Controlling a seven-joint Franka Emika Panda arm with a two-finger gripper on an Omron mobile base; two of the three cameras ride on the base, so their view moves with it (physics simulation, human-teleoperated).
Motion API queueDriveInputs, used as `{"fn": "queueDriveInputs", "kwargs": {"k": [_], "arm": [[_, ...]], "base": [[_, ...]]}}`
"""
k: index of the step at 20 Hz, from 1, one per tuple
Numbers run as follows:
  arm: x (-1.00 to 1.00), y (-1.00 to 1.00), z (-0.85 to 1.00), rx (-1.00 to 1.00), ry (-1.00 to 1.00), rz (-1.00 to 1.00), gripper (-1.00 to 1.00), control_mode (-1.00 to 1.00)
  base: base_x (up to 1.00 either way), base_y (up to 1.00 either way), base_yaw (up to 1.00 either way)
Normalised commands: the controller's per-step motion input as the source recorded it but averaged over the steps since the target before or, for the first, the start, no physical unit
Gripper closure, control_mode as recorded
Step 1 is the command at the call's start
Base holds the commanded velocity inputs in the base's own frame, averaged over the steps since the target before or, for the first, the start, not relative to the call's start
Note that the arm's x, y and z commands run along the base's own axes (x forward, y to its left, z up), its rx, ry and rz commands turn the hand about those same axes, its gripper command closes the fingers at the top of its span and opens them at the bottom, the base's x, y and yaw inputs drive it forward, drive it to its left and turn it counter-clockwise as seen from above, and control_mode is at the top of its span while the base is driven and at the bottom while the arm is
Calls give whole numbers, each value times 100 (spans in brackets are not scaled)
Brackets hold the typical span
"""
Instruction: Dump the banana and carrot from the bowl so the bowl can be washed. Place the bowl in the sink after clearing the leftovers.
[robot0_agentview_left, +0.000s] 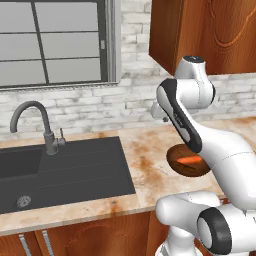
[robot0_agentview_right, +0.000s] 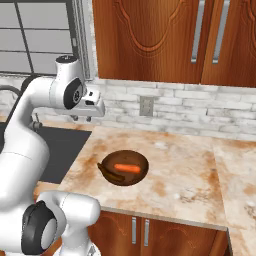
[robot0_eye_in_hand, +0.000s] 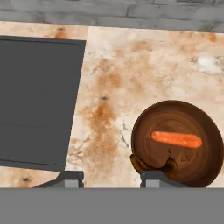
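1 bowl (robot0_eye_in_hand: 177, 144) holds 1 carrot (robot0_eye_in_hand: 176, 139) and 1 banana (robot0_eye_in_hand: 151, 165), right of 1 sink (robot0_agentview_left: 65, 167); gripper (robot0_eye_in_hand: 111, 179) fingers apart.

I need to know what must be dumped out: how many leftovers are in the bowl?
2. The carrot lies across the middle of the bowl; a dark brown banana curls along its rim nearest the hand camera. Nothing else shows inside.

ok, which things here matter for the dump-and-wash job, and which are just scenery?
Job:
- bowl on the counter
- carrot in it
- banana, dark, at the bowl's rim
- sink
- tool, open above the counter

Scenery:
- faucet
- window
- wall outlet
- cabinets
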Motion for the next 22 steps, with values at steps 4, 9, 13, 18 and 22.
{"fn": "queueDriveInputs", "kwargs": {"k": [4,9,13,18,22], "arm": [[-6,0,0,0,0,0,-100,-100],[-66,-96,-48,12,5,-22,-100,-100],[-27,-100,-73,13,22,-39,-100,-100],[-12,-100,-80,13,25,-48,-100,-100],[22,-92,-83,9,9,-28,-100,-100]], "base": [[0,0,0],[0,0,0],[0,0,0],[0,0,0],[0,0,0]]}}
